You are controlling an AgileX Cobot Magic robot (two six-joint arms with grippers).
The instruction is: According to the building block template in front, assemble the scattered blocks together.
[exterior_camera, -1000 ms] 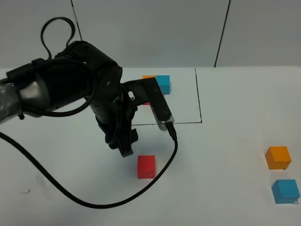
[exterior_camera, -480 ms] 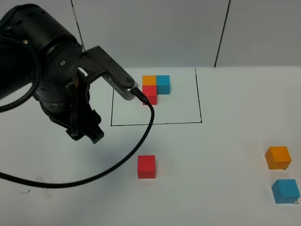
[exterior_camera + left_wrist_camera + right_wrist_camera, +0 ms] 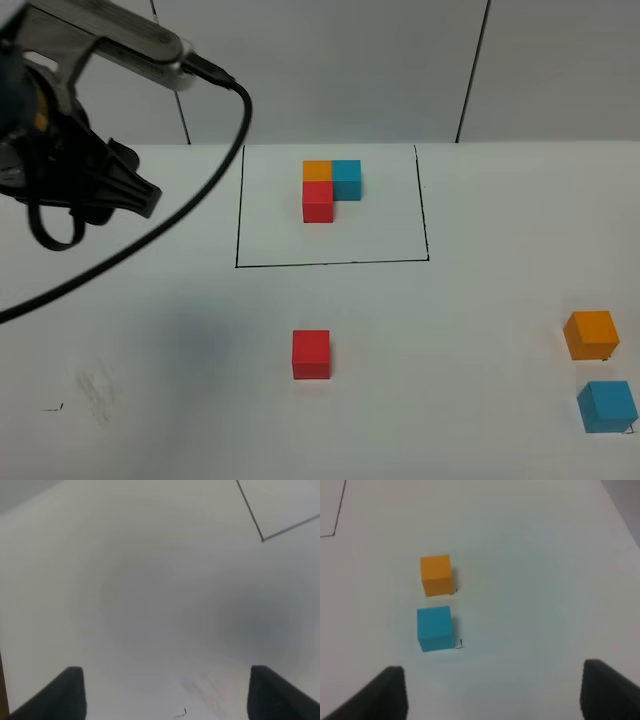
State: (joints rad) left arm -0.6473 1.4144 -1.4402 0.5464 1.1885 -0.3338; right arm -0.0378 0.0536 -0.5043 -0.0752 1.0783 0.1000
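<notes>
White tabletop (image 3: 480, 330), left gripper (image 3: 167, 700) hanging high over bare surface with fingers spread wide, right gripper (image 3: 492, 695) likewise spread, orange cube (image 3: 436, 574) and blue cube (image 3: 435, 628) just ahead of it, framed template (image 3: 330, 188) and red cube (image 3: 311, 354) well apart from both grippers.

High view overlooks table (image 3: 480, 330), wrist views face down, right one shares orange cube (image 3: 436, 574)

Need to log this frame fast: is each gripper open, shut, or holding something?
Left gripper: open, holding nothing.
Right gripper: open, holding nothing.
</notes>
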